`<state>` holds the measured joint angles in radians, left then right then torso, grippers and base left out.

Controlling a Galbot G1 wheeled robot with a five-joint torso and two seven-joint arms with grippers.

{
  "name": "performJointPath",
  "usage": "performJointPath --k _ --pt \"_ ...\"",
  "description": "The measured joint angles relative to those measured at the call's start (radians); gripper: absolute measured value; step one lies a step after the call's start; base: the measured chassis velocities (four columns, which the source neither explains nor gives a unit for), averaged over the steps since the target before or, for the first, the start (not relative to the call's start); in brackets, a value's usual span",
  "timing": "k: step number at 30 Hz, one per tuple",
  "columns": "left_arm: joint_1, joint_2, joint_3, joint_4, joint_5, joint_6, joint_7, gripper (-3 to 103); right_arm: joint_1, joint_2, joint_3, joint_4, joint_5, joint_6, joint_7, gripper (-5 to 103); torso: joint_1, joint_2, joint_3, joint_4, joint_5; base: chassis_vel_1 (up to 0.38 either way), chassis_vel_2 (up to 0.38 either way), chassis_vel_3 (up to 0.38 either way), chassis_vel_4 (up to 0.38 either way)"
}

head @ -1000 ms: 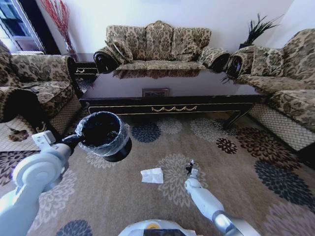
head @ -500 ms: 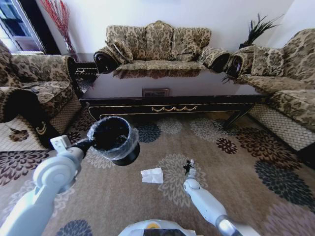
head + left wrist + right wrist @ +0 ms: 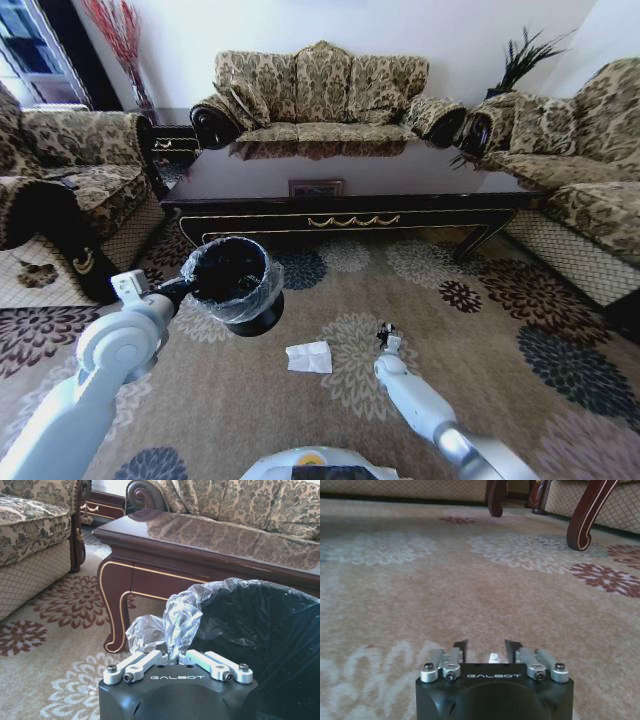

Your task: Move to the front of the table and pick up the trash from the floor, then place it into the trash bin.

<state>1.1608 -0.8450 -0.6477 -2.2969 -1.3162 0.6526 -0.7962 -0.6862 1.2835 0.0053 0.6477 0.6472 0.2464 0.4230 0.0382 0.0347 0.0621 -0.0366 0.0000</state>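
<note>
My left gripper [image 3: 172,655] is shut on the rim and clear liner of the black trash bin [image 3: 232,285], holding it left of centre in front of the table [image 3: 350,200]. In the left wrist view the bin [image 3: 260,630] gapes just beyond the fingers. A flat white napkin [image 3: 309,357] lies on the patterned floor [image 3: 480,340] below the bin. To its right my right gripper [image 3: 384,335] hovers low over the carpet. The right wrist view shows that gripper [image 3: 487,647] open, with a small white bit [image 3: 493,656] between the finger bases.
Patterned sofas [image 3: 320,90] ring the table at the back, left [image 3: 70,190] and right [image 3: 580,190]. A small dark side table [image 3: 172,140] stands at the back left. The table's curved legs [image 3: 585,520] rise ahead of the right gripper. Open carpet spreads to the right.
My left arm has carried the bin to the right and a little nearer the napkin. The right gripper has barely shifted, staying low over the carpet.
</note>
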Motion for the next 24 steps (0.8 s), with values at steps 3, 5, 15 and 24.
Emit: performJointPath --k 3,5,15,24 --pt "0.002 -0.006 0.0 -0.005 -0.001 0.0 0.0 4 0.023 0.004 -0.004 -0.051 -0.002 0.001 -0.016 51 0.0 0.0 0.0 -0.0002 0.0 0.0 0.0 0.0 0.0" --pt "0.003 -0.013 0.0 -0.006 -0.001 0.0 0.0 4 0.041 0.007 -0.006 -0.093 -0.003 0.002 -0.033 62 0.0 0.0 0.0 -0.0005 0.0 0.0 0.0 0.0 0.0" --pt "0.008 -0.019 0.004 -0.011 0.0 0.0 0.0 4 0.073 0.022 0.006 -0.193 -0.018 0.013 -0.086 95 0.0 0.0 0.0 -0.0004 0.0 0.0 0.0 0.0 0.0" --pt "0.024 -0.005 -0.01 -0.024 0.0 0.0 0.0 4 0.078 0.032 0.029 -0.227 -0.015 0.016 -0.125 77 0.0 0.0 0.0 0.0 0.0001 0.0 0.0 0.0 0.0"
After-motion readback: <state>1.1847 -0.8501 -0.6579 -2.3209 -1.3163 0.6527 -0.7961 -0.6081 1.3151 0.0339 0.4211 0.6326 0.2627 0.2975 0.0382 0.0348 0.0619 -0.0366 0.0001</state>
